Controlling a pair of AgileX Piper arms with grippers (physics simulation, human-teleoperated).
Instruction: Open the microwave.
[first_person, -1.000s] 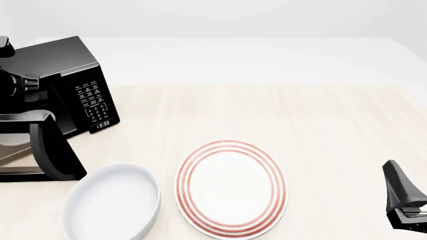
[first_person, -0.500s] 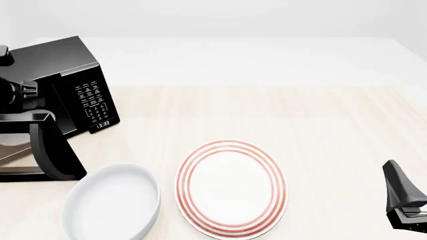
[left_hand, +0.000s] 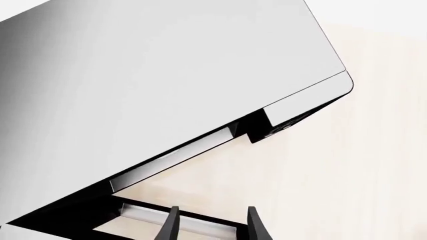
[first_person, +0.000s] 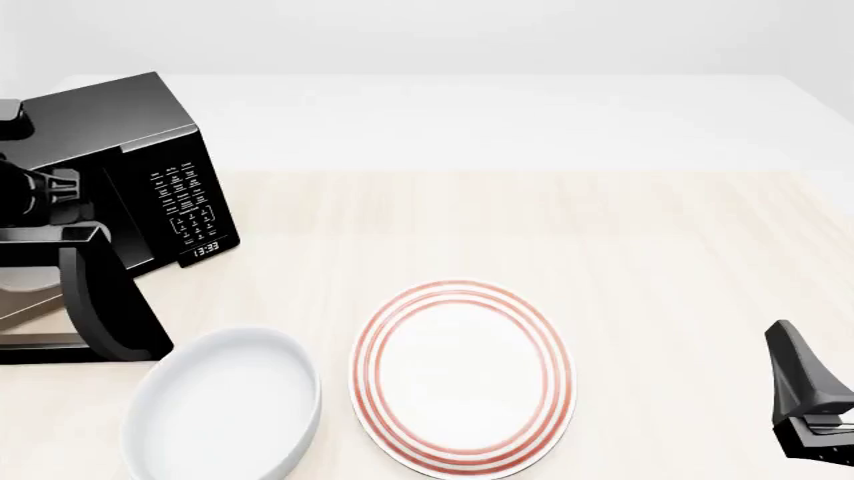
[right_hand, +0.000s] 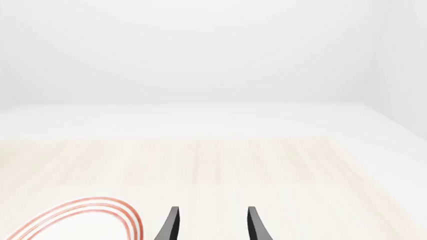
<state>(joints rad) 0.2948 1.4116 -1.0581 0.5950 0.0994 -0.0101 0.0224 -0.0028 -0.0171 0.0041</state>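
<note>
The black microwave (first_person: 134, 130) stands at the table's far left, its keypad (first_person: 187, 200) facing right. Its door (first_person: 107, 300) hangs swung out toward the near side, leaving the cavity exposed. Part of my left arm (first_person: 34, 190) shows at the left edge, over the doorway; its fingertips are hidden in that view. In the left wrist view my left gripper (left_hand: 213, 227) is open with nothing held, above the microwave's glossy top (left_hand: 167, 75) and the door's upper edge (left_hand: 133, 212). My right gripper (first_person: 807, 400) rests at the near right, open and empty (right_hand: 213, 227).
A white plate with red rings (first_person: 461, 375) lies at the front centre, and its rim (right_hand: 100, 212) shows in the right wrist view. A plain white bowl (first_person: 220, 405) sits left of it, just in front of the open door. Bare wooden tabletop (first_person: 601, 230) stretches to the right.
My left arm has drawn back a little to the left and lower beside the microwave. The door, the dishes and the right arm have not moved.
</note>
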